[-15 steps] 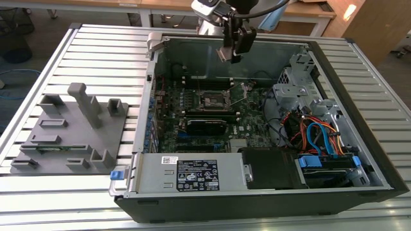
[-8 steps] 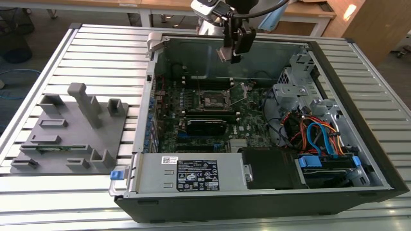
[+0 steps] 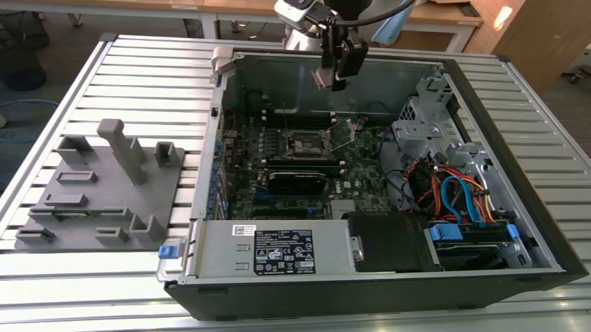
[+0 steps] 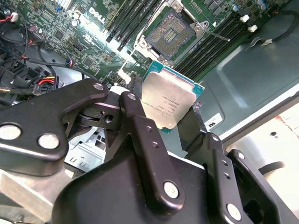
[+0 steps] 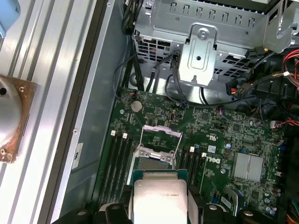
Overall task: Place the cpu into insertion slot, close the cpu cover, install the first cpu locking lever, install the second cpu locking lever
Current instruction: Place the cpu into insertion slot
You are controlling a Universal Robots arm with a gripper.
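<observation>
**Status: step one in progress, no step complete.**

The gripper (image 3: 334, 75) hangs above the open case (image 3: 369, 297), near its far wall in the exterior view. Its fingers (image 4: 191, 128) are closed part-way on the cpu (image 4: 170, 101) and clamp it by two opposite edges. The metal top faces the second wrist camera. The cpu is in the air, well clear of the board (image 5: 243, 126), and touches only the fingers.

The slot (image 5: 154, 161) lies under the gripper, just beyond the cpu in the first wrist view, between the two banks of memory slots (image 5: 119, 163). It is empty, and its dark contact field is exposed in the second wrist view. The cover (image 5: 159, 129) stands swung up from the slot. A thin rod (image 4: 218, 35) beside the slot is probably one locking lever, standing free. The other lever cannot be made out.

**Left to do:**
- seat the cpu
- close the cover
- install both levers
</observation>
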